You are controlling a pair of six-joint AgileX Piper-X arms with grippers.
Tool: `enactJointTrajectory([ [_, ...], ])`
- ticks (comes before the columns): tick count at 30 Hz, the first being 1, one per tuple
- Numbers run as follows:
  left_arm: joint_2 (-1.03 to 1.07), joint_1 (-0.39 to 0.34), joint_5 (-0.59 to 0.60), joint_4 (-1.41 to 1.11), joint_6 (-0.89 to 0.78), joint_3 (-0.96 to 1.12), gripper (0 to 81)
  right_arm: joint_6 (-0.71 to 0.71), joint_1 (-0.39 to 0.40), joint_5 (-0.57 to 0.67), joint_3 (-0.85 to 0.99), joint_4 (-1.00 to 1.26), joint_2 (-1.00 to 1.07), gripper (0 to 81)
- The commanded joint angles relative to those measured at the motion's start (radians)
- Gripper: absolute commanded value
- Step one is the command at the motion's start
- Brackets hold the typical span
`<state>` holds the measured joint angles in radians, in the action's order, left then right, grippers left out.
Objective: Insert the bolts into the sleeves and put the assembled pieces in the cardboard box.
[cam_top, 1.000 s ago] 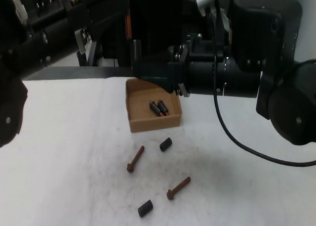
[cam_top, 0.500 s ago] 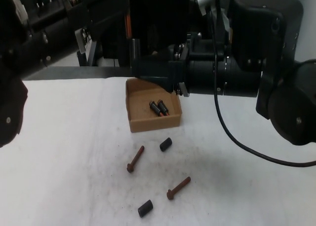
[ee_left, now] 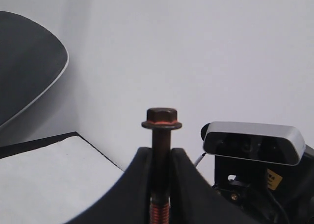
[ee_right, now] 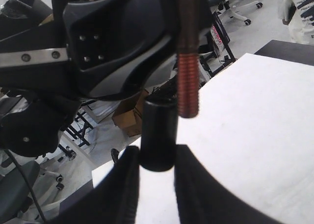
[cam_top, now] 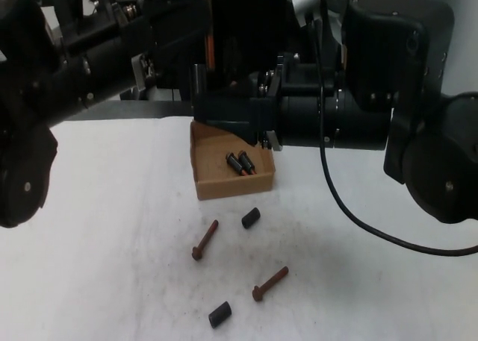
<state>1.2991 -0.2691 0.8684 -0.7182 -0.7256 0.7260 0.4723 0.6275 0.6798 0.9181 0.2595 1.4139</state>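
We see the left gripper (ee_left: 160,156) clamped on the shank of a bolt (ee_left: 161,120), head clear of the fingers. The right gripper (ee_right: 157,154) pinches a black sleeve (ee_right: 158,132), and the bolt's threaded tip is just beside the sleeve's upper end; we cannot tell whether they touch. Both are held up above the counter (cam_top: 97,229). By its far edge sits the cardboard box (cam_top: 224,186) with two assembled pieces (cam_top: 240,163) inside, and in front of it, toward the near edge, lie two loose bolts (cam_top: 205,239) (cam_top: 269,283) and two loose sleeves (cam_top: 251,218) (cam_top: 219,314).
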Motion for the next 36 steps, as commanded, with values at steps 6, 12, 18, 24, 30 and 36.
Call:
enactJointTrajectory([
  [6,-0.003,-0.002,-0.035,-0.019,-0.002,0.003,0.2,-0.002,0.002,0.008,0.004,0.013,-0.004,0.8],
  [12,-0.003,0.013,-0.048,-0.019,-0.002,0.011,0.2,-0.029,0.002,0.008,0.004,-0.024,-0.004,0.8],
  [18,-0.003,0.021,-0.043,-0.019,-0.002,0.022,0.2,-0.054,0.002,0.006,0.004,-0.068,-0.004,0.8],
  [24,-0.003,0.021,-0.036,-0.011,-0.002,0.022,0.2,-0.054,-0.001,-0.003,0.004,-0.060,-0.004,0.8],
  [30,-0.003,0.021,-0.014,-0.001,-0.002,0.022,0.2,-0.054,-0.002,-0.008,0.006,-0.043,-0.004,0.8],
  [36,-0.003,0.021,-0.014,0.043,0.026,0.022,0.2,-0.050,-0.002,-0.008,0.006,-0.015,-0.004,0.8],
])
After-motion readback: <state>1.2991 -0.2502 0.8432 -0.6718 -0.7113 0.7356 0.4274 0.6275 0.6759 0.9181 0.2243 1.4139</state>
